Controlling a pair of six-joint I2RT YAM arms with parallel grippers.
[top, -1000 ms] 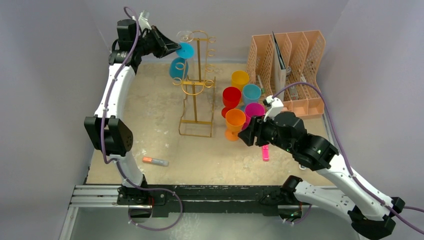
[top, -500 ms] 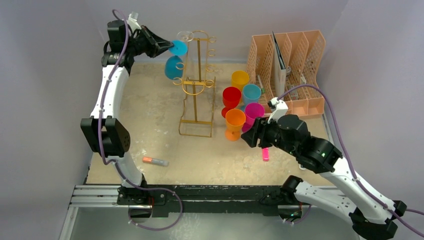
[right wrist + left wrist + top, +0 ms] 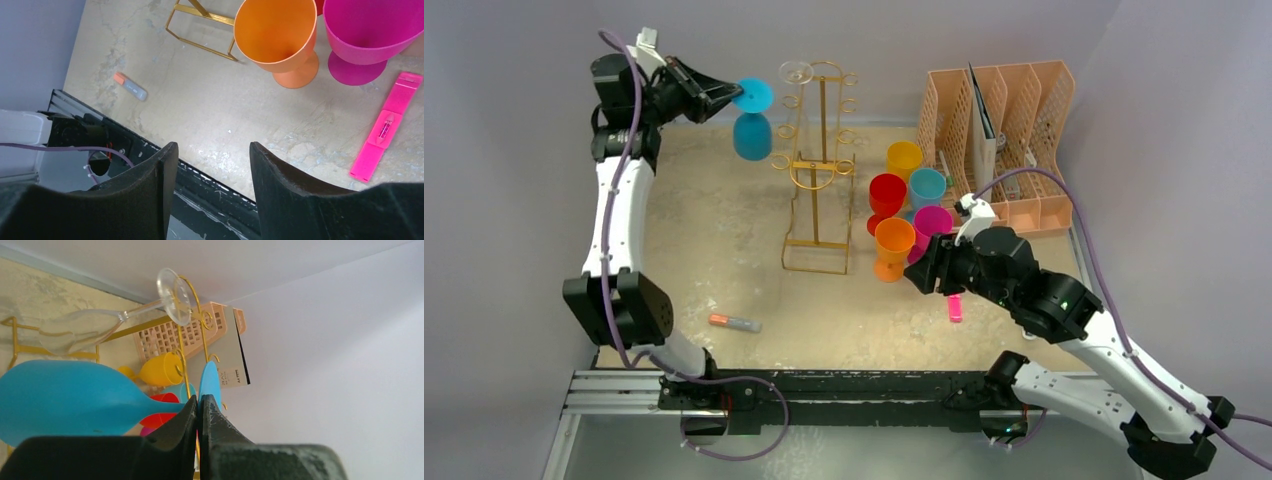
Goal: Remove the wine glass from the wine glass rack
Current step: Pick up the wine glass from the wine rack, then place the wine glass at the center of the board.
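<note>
My left gripper [image 3: 732, 93] is shut on the round foot of a blue wine glass [image 3: 751, 137]. The glass hangs bowl-down in the air, just left of the gold wire wine glass rack [image 3: 816, 180] and apart from it. The left wrist view has the fingertips [image 3: 206, 405] pinching the thin blue foot, with the blue wine glass's bowl [image 3: 65, 395] at lower left. A clear wine glass [image 3: 75, 330] hangs upside down on the rack [image 3: 187, 355]. Well above the table, my right gripper [image 3: 916, 275] stands open and empty near the orange cup [image 3: 275, 35].
Orange [image 3: 894, 240], red [image 3: 887, 192], teal [image 3: 926, 185], yellow [image 3: 904, 157] and magenta [image 3: 933, 221] cups cluster right of the rack. A peach file organiser [image 3: 1014, 120] stands at back right. A pink flat item [image 3: 955, 306] and a marker [image 3: 734, 323] lie on the table.
The left arm has drawn the blue wine glass leftward, from against the rack's hooks to clear of them. The right gripper has stayed in place, its jaws slightly narrower.
</note>
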